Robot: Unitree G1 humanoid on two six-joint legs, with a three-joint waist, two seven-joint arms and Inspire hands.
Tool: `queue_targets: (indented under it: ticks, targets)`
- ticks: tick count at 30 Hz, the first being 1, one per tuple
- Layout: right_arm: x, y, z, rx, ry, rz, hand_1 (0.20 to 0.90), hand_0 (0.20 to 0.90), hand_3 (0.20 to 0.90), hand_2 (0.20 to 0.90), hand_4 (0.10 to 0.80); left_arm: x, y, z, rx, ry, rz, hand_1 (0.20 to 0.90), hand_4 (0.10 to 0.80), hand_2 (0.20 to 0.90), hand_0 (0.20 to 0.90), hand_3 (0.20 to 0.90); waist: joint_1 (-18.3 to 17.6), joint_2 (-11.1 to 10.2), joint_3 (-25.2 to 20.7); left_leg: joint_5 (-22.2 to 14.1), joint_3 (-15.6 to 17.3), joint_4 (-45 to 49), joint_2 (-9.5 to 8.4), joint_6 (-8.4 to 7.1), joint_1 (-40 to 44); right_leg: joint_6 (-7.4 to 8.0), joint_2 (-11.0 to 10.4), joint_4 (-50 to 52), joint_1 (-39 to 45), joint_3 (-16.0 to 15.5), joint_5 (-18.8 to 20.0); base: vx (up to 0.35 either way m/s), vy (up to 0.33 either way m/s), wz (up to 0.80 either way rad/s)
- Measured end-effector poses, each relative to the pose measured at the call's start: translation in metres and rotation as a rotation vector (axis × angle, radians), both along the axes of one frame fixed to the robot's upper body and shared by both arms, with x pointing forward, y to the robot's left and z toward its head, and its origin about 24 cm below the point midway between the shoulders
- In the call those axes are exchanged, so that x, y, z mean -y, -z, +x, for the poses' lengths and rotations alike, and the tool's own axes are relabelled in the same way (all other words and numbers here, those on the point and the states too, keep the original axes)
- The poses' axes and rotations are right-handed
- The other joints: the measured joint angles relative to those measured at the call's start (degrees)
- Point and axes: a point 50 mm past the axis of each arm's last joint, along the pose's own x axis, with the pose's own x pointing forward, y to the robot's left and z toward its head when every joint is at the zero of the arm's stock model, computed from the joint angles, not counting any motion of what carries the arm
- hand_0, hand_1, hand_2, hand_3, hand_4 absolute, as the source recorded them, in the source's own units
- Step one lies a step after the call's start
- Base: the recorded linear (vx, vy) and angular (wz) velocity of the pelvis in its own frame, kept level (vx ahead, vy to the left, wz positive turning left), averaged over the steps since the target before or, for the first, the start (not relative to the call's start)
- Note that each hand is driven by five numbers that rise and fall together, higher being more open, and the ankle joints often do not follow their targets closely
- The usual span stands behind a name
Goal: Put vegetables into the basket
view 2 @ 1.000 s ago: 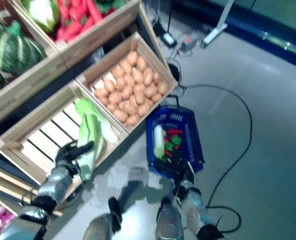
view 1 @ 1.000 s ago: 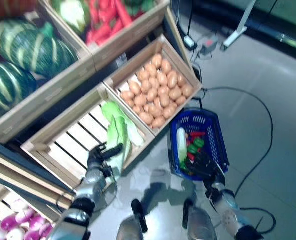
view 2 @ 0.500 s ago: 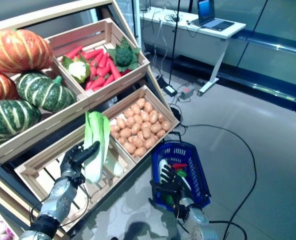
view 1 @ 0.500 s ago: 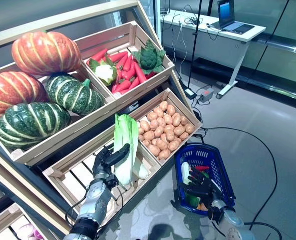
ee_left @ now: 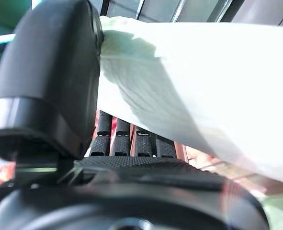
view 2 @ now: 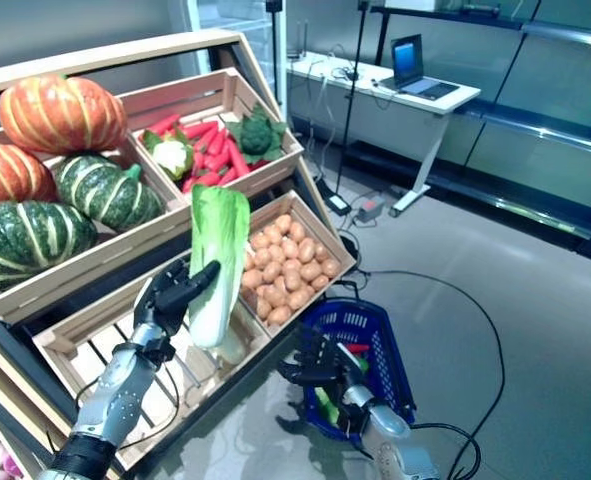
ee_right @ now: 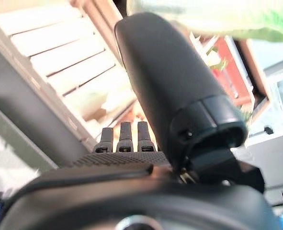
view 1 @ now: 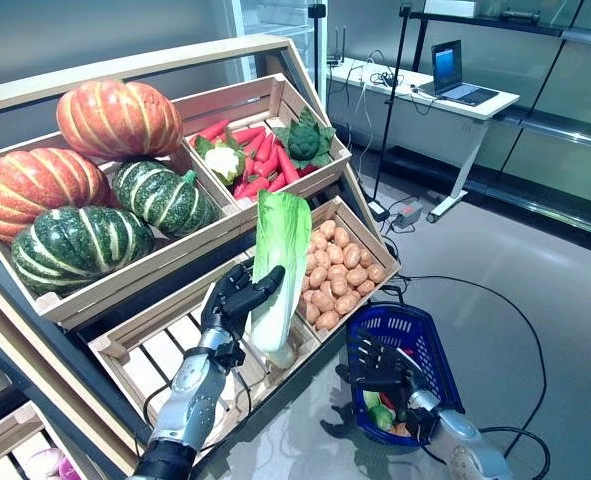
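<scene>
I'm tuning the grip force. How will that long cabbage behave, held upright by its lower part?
The cabbage stands straight above the left hand, so it seems fairly stiff. Its tall leafy top rises well above the grip, so it may tip. The leaves look thin and could probably bruise if squeezed hard.

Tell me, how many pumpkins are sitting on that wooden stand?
4, all in the upper left crate: an orange pumpkin at the back, another orange pumpkin at far left, a green striped pumpkin in the middle, another green striped pumpkin in front. None seems hidden.
</scene>
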Motion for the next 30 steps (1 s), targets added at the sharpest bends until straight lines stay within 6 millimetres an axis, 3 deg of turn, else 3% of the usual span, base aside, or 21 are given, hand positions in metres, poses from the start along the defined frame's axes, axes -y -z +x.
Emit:
queue_targets:
  ticks: [6,14,22,30]
  targets:
    - [-0.01,-0.015,0.005,0.047,-0.04,0.104,0.9,0.9,0.9,0.9,0.8,0.017,0.004,-0.003,-0.007,0.096,0.01,0.3,0.4,0.3,0.3,0.3,0.05,-0.45,-0.27,0.0,0.25,0.0,-0.01,0.0,0.09,-0.01,-0.01,0.01,-0.03,0.23,0.1,0.0,0.0,0.0]
    - [-0.013,-0.021,0.008,0.068,-0.049,0.126,0.9,0.9,0.9,0.9,0.8,0.031,0.001,-0.007,0.012,0.189,0.002,0.3,0.4,0.3,0.3,0.3,0.17,-0.86,-0.46,0.0,0.37,0.0,-0.01,0.0,0.11,0.0,-0.01,0.03,0.07,0.3,0.16,0.0,0.0,0.0]
    - [-0.021,-0.032,0.017,0.055,-0.027,0.283,0.9,0.9,0.9,0.9,0.8,0.04,0.0,-0.009,0.032,0.271,-0.01,0.3,0.4,0.3,0.3,0.3,0.49,-0.97,-0.48,0.0,0.43,0.0,-0.02,0.0,0.23,0.01,-0.02,0.03,0.18,0.29,0.21,0.0,0.0,0.0]
    - [-0.029,-0.028,0.014,-0.041,-0.034,0.392,0.9,0.9,0.9,0.9,0.8,0.038,-0.004,-0.009,0.068,0.301,-0.019,0.3,0.4,0.3,0.3,0.3,1.99,-1.21,-0.47,0.02,0.2,0.0,-0.05,0.0,0.71,0.01,-0.04,0.02,0.86,0.13,0.2,-0.004,-0.001,0.01]
